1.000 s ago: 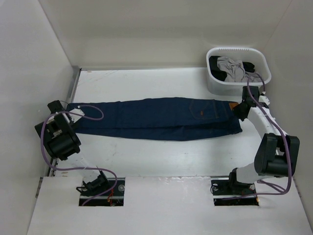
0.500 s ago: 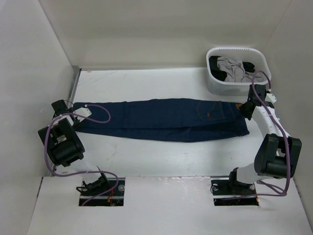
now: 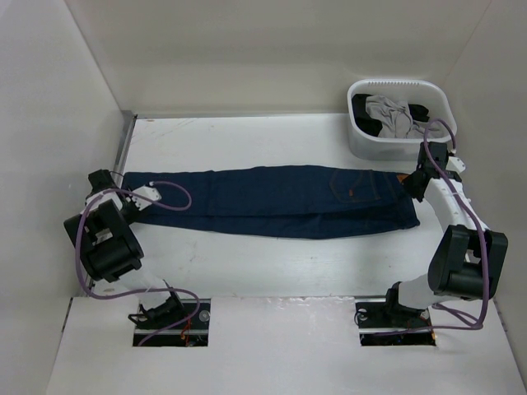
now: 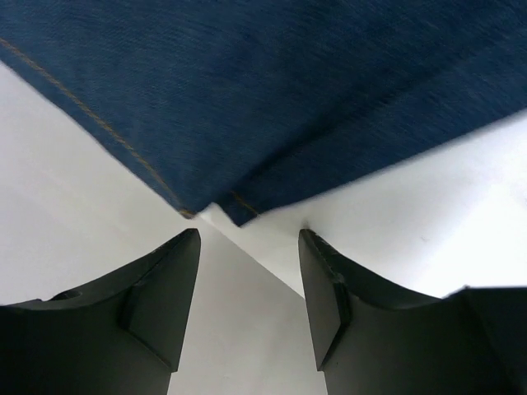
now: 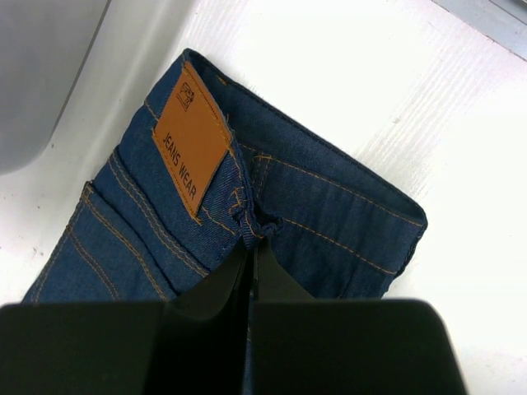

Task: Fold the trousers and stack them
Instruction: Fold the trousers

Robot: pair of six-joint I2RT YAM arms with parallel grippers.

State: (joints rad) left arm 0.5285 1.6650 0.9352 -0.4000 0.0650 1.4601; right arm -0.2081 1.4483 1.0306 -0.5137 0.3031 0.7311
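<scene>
Your trousers (image 3: 272, 202) lie flat on the table (image 3: 247, 263), folded lengthwise leg on leg and running from 9 o'clock to 3 o'clock in the top view, with the hems at the 9 end and the waistband at the 3 end. Your left gripper (image 4: 249, 236) sits at the hem end with its fingers spread. Nothing is between them, and the two hem corners lie just ahead of the tips. Your right gripper (image 5: 252, 243) has its fingers pressed together, pinching the waistband where the denim bunches, with the tan patch (image 5: 191, 140) at 10 o'clock from the tips. A white basket (image 3: 395, 85) of clothes stands at 1 o'clock.
</scene>
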